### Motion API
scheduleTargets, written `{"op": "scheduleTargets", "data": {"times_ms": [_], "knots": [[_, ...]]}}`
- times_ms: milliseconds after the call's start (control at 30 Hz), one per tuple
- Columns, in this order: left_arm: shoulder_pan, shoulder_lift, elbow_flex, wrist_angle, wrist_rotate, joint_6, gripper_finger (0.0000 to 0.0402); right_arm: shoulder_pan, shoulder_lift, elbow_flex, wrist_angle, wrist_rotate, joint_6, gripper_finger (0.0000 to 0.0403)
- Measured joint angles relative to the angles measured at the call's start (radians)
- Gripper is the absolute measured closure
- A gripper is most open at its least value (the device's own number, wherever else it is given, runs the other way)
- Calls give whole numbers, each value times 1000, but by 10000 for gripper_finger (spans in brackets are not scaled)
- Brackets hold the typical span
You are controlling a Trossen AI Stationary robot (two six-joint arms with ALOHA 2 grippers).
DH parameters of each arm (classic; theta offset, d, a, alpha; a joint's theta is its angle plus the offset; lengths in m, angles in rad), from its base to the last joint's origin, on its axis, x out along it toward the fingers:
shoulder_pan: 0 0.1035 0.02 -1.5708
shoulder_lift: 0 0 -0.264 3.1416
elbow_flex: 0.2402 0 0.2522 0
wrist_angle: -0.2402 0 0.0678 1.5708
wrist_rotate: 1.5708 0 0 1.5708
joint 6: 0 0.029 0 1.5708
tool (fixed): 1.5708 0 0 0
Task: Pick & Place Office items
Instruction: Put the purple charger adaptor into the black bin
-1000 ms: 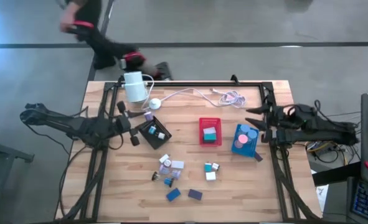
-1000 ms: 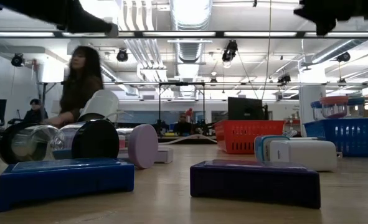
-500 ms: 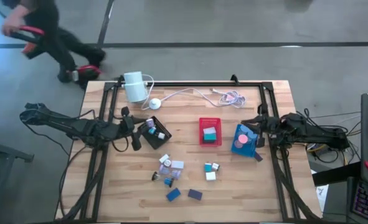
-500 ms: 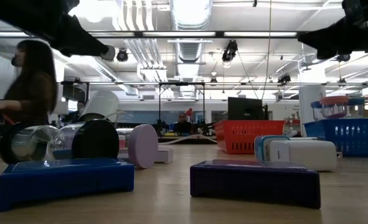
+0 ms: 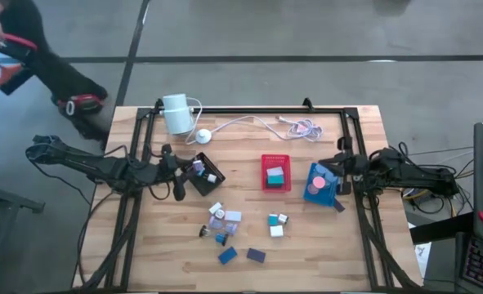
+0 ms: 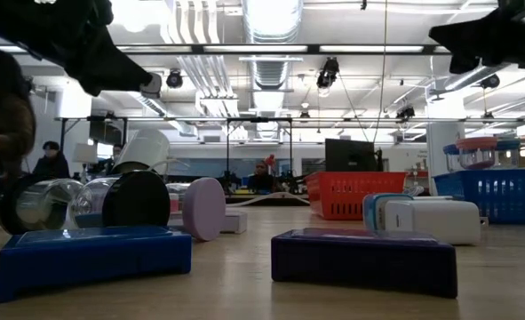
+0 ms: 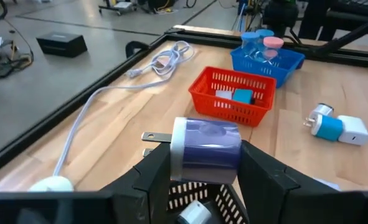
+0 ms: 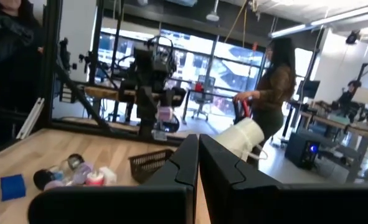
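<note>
My left gripper [image 5: 184, 170] reaches in from the table's left and is shut on a purple plug-in adapter [image 7: 207, 151] with two metal prongs. It hangs just over the black tray [image 5: 202, 174]. My right gripper [image 5: 337, 169] is shut on nothing and hovers beside the blue tray [image 5: 323, 189], which holds pink and blue cylinders. The red tray [image 5: 276, 173] holds a teal block. Several loose office items [image 5: 222, 219] lie on the wood nearer the front edge, among them a blue block [image 5: 227, 256] and a dark purple block [image 5: 256, 256]. My left gripper pinches the purple adapter by two opposite sides [image 7: 177, 163] between its two fingers. The fingers come from the table's left, slanting a little downward. The adapter is lifted clear above the black tray's mesh [image 7: 216, 200], and its prongs [image 7: 152, 137] stick out sideways.
A white cylinder [image 5: 176, 113] with its white cable [image 5: 257, 124] lies at the far edge. A black frame [image 5: 249, 109] borders the table. A person [image 5: 29, 49] is on the floor beyond the far left corner. Bare wood lies at the near left and near right.
My right gripper has shut on nothing and sunk beside the blue tray. My left gripper has rolled about its own line and sunk slightly over the black tray, keeping hold of the purple adapter. The person beyond the far edge has walked off to the left.
</note>
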Motion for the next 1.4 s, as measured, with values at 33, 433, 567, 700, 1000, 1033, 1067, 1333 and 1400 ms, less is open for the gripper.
{"op": "scheduleTargets", "data": {"times_ms": [33, 433, 567, 700, 1000, 1033, 1067, 1333, 1400], "knots": [[0, 0, -1, 0, 3, -10, 247, 0, -1, 0, 3, 0, -6, 394], [28, 28, -5, -1, 11, -79, 247, 0, 1, 0, -3, 1, -21, 394], [50, 49, -5, 0, 11, -92, 247, 0, 1, 0, -2, 1, 11, 394], [63, 58, -5, 1, 11, -97, 247, 0, 1, 0, -2, 1, 31, 394], [72, 59, -5, 1, 11, -93, 247, 0, 1, -3, -3, 8, 44, 394], [75, 59, -5, 1, 11, -93, 247, 0, 1, -3, -5, 8, 45, 394], [78, 59, -5, 1, 11, -93, 247, 0, 1, -5, -6, 8, 50, 394], [85, 59, -5, 1, 16, -101, 247, 0, 1, -12, -8, 8, 71, 394], [86, 59, -2, -2, 24, -102, 247, 0, 1, -12, -8, 8, 71, 394]]}}
